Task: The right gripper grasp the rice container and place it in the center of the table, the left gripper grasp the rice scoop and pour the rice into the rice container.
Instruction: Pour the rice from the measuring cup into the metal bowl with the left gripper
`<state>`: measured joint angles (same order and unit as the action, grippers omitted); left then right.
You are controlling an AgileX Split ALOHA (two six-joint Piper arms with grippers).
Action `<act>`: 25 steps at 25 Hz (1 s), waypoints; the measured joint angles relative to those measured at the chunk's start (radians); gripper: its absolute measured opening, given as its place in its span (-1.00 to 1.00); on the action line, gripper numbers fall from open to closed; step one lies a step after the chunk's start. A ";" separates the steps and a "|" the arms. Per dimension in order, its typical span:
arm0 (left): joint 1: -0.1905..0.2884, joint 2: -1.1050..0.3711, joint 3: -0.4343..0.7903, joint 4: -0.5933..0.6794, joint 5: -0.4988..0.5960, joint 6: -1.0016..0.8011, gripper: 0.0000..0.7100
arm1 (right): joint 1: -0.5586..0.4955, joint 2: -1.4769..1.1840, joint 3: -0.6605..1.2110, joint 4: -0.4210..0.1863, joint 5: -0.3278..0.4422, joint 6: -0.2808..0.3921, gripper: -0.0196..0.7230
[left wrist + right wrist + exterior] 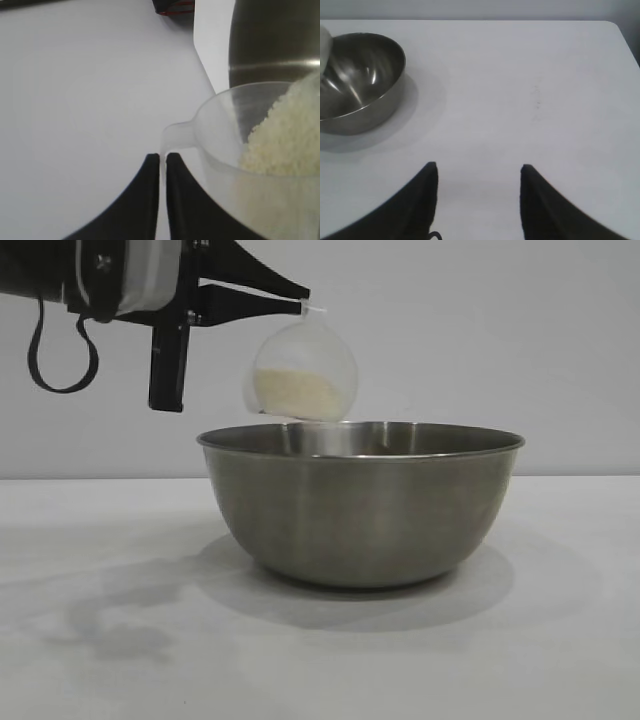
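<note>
The rice container [360, 505], a wide steel bowl, stands on the white table [110, 640] in the middle of the exterior view. Above its left rim hangs the rice scoop [302, 370], a clear plastic cup tipped toward the bowl, with off-white rice [298, 392] heaped inside. My left gripper [303, 305] is shut on the scoop's small handle [176, 136]; in the left wrist view the rice [285, 135] lies against the scoop's lower wall. My right gripper [479, 170] is open and empty over bare table, well away from the rice container [357, 82].
The table's far edge and a rounded corner [612, 25] show in the right wrist view. A dark object with a red edge [172, 6] shows at the top edge of the left wrist view. A black cable loop [60, 360] hangs under the left arm.
</note>
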<state>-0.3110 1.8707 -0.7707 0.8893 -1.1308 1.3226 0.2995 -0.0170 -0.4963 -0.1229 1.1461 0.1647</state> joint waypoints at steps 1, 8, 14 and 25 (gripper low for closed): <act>0.000 0.000 0.000 0.005 0.000 0.023 -1.00 | 0.000 0.000 0.000 0.000 0.000 0.000 0.03; 0.000 0.000 0.000 0.027 0.000 0.136 -1.00 | 0.000 0.000 0.000 0.000 0.000 0.000 0.03; 0.000 0.000 0.000 0.050 0.000 0.232 -1.00 | 0.000 0.000 0.000 0.000 0.000 0.000 0.03; -0.002 0.017 0.000 0.076 -0.006 0.410 -1.00 | 0.000 0.000 0.000 0.000 0.000 0.000 0.03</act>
<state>-0.3127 1.8879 -0.7707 0.9649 -1.1366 1.7331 0.2995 -0.0170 -0.4963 -0.1229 1.1461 0.1647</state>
